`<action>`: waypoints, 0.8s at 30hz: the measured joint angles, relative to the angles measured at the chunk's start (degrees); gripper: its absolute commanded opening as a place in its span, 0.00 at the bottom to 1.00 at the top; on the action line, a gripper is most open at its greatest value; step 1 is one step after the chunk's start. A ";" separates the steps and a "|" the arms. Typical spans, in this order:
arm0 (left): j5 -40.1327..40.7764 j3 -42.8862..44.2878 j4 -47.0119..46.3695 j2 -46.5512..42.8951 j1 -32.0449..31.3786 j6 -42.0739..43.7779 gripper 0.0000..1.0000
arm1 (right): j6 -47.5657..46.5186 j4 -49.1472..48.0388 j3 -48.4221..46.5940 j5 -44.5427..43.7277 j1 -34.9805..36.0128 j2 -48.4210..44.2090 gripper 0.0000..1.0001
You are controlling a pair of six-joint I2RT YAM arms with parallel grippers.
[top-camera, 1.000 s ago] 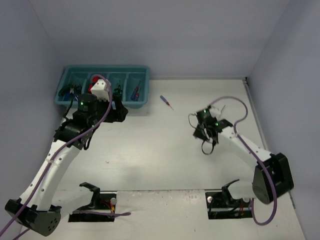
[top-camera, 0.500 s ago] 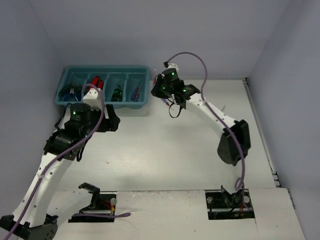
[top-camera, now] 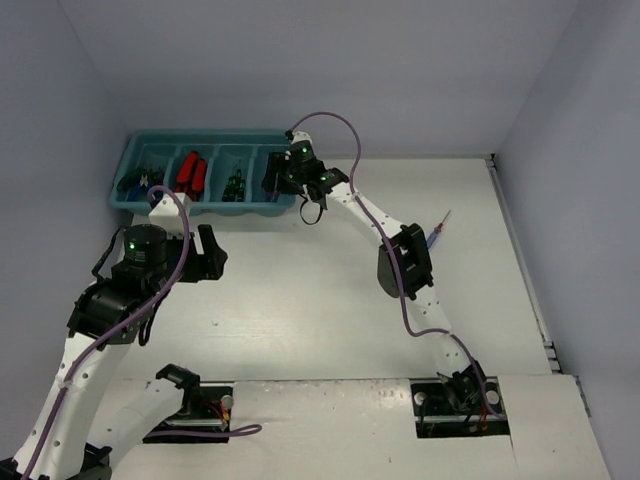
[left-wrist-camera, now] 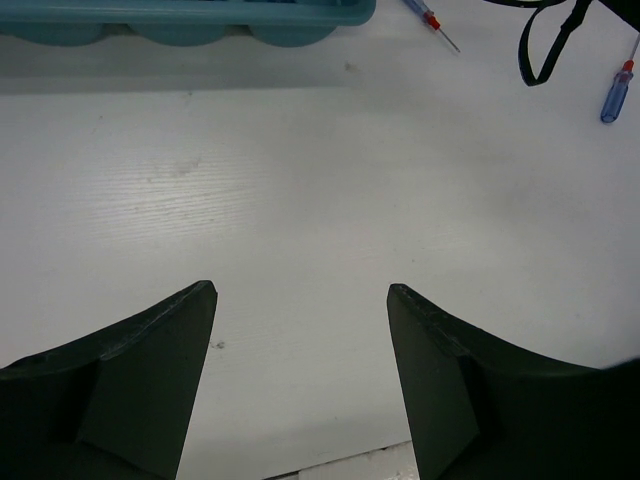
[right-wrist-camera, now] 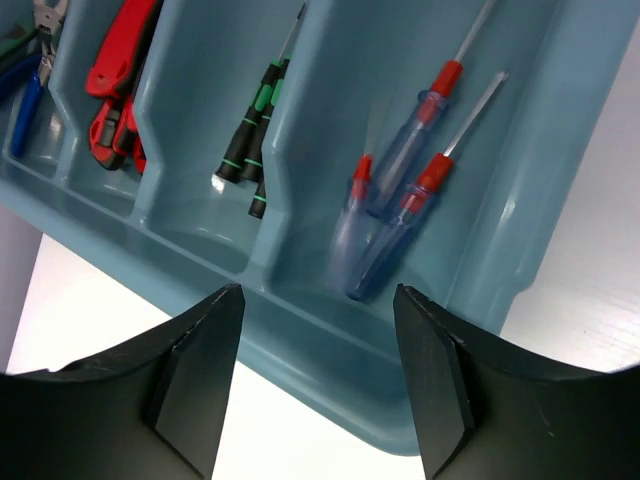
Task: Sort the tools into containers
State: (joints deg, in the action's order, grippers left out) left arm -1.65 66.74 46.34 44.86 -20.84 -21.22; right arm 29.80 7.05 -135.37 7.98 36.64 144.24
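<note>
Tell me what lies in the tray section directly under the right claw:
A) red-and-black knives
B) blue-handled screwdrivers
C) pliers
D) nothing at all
B: the right wrist view looks between the open fingers of the right gripper onto blue-handled screwdrivers lying in the end section of the teal tray; the red utility knives sit two sections away.
</note>
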 measured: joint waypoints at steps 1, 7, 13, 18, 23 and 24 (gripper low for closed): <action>0.11 0.00 0.26 -0.24 0.02 -0.04 0.67 | -0.37 0.06 0.00 -0.06 0.00 0.01 0.66; 0.36 -0.02 0.97 -0.71 0.02 -0.09 0.67 | -3.99 -0.66 7.14 -4.47 -0.59 -6.44 0.66; 0.44 -0.02 1.05 0.39 0.02 -0.09 0.67 | -3.93 -2.58 29.93 -13.96 -6.56 -26.36 0.66; 0.44 -0.01 1.06 1.81 0.02 -0.07 0.67 | -0.65 -4.64 50.47 -20.48 -20.03 -41.39 0.66; 0.40 0.00 1.06 3.17 0.12 -0.04 0.67 | 2.24 -3.50 63.38 -23.05 -29.25 -44.25 0.66; 0.38 0.00 1.06 3.34 0.17 -0.04 0.67 | 2.73 -3.14 65.14 -22.97 -29.88 -44.23 0.65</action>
State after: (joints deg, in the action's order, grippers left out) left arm -1.27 66.74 47.40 48.20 -20.66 -21.26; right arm 32.53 3.92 -70.23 -14.99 6.76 100.01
